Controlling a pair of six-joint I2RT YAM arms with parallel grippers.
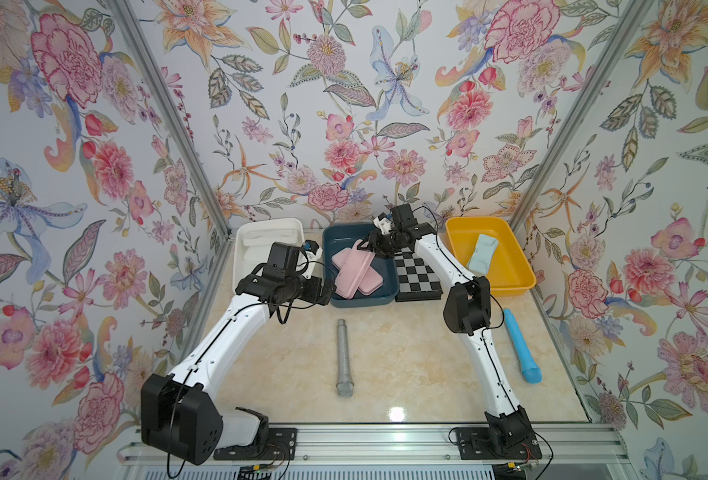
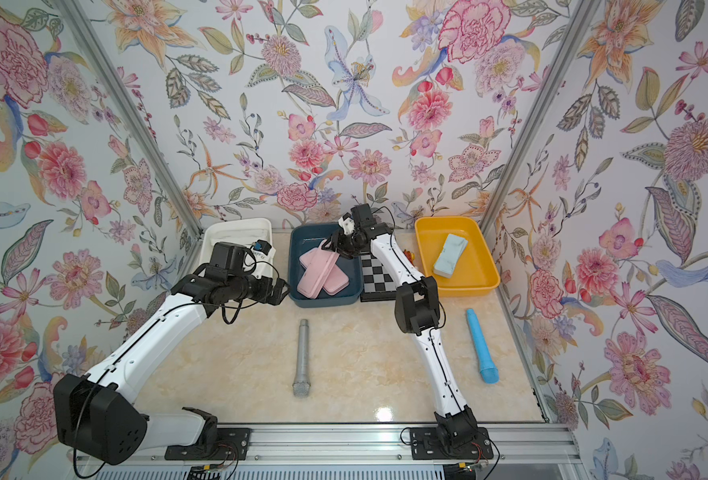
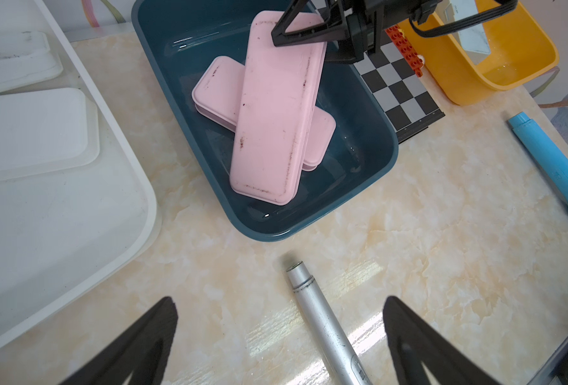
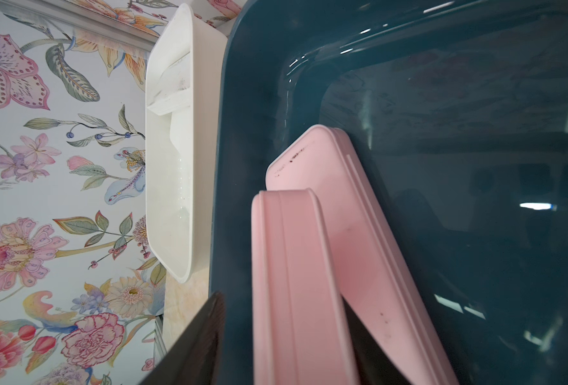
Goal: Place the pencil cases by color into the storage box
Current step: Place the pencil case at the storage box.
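Pink's sorted: in the dark blue bin (image 3: 276, 235), upper middle of both top views, the top pink case (image 3: 276, 110) lies crosswise over the lower pink case (image 3: 219, 90). Around the top one's end, the right gripper (image 4: 282, 350) has its jaws partly apart, with a sliver of bin showing beside one finger. Spread wide and holding nothing, the left gripper (image 3: 279, 301) hangs over the table (image 3: 409, 216). Upper left, white cases (image 3: 29, 133) sit in the white bin (image 3: 142, 213). Upper right, a pale blue case (image 1: 483, 251) is in the yellow bin (image 1: 518, 286).

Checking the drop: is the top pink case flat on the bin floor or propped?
Propped: the top pink case lies crosswise on the lower pink case in the dark blue bin.
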